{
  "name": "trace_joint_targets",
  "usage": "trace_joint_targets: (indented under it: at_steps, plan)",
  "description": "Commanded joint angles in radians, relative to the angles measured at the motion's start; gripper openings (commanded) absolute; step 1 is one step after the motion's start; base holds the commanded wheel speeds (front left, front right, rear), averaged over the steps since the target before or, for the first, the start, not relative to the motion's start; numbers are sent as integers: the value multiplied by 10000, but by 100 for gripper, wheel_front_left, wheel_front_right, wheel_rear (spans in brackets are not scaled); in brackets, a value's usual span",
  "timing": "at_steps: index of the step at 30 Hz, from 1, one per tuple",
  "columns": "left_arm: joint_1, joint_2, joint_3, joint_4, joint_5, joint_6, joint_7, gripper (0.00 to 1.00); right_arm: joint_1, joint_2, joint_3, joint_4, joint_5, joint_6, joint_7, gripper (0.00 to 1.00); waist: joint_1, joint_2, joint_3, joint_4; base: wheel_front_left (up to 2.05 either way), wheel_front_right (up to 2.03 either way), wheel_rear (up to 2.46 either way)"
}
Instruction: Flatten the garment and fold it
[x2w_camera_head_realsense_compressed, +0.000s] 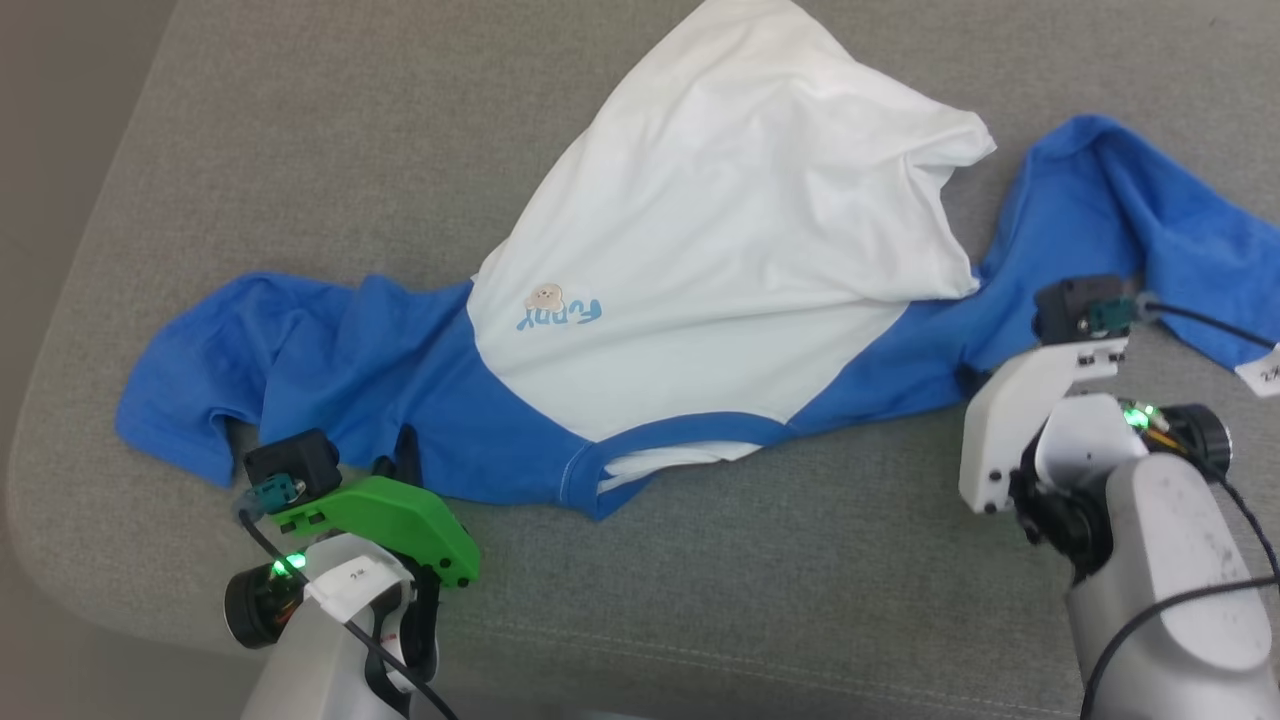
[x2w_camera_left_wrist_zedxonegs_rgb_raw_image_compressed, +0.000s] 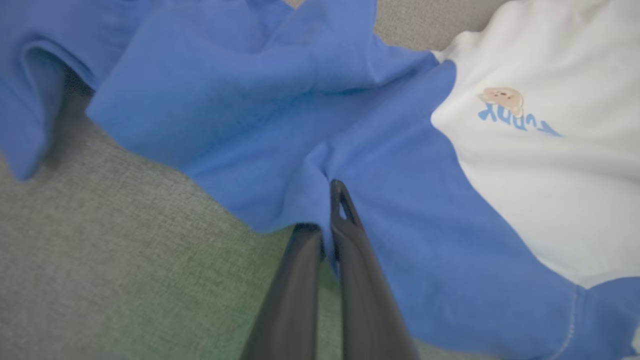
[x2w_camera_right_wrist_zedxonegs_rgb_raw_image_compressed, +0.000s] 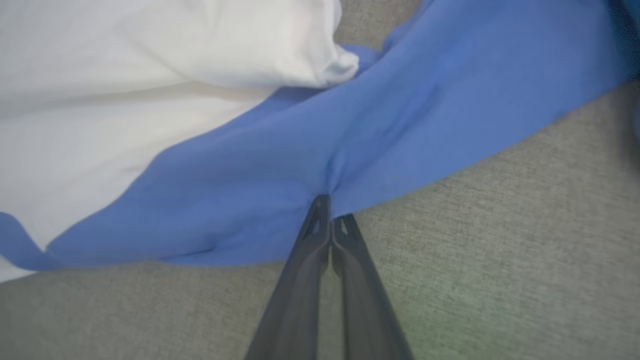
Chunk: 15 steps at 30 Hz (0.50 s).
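Note:
The garment (x2w_camera_head_realsense_compressed: 720, 250) lies rumpled on the grey cushion, its white body bunched toward the far side, collar toward me and blue sleeves spread to both sides. Small blue lettering and a beige bear (x2w_camera_head_realsense_compressed: 548, 297) show on the chest. My left gripper (x2w_camera_left_wrist_zedxonegs_rgb_raw_image_compressed: 327, 220) is shut on the near edge of the left blue sleeve (x2w_camera_left_wrist_zedxonegs_rgb_raw_image_compressed: 240, 110), with cloth pinched between the fingers. My right gripper (x2w_camera_right_wrist_zedxonegs_rgb_raw_image_compressed: 330, 215) is shut on the near edge of the right blue sleeve (x2w_camera_right_wrist_zedxonegs_rgb_raw_image_compressed: 400, 120). In the head view the left gripper (x2w_camera_head_realsense_compressed: 405, 455) and the right gripper (x2w_camera_head_realsense_compressed: 975, 380) sit at the sleeves' near hems.
The grey fabric cushion (x2w_camera_head_realsense_compressed: 300, 130) carries everything; its rounded left edge (x2w_camera_head_realsense_compressed: 40, 430) drops off to the floor. A white tag (x2w_camera_head_realsense_compressed: 1262, 372) hangs from my right arm's camera cable. Bare cushion (x2w_camera_head_realsense_compressed: 760, 590) lies between my two arms.

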Motion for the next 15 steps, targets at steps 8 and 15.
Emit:
trace_joint_targets:
  at_steps: [8,15]
  plan:
    - [367,62,457,-1485,-950,-662,-176,0,1782,33,-562,-2848,388,-11,-277,0,0,-1,-905,-471,0,0,0]
    - [303,391,683,-4172,-2408,-1289,1390,0,2437,-112,-915,-5892,93,-11,502,0,0,-1,-1486,-881,0,0,0]
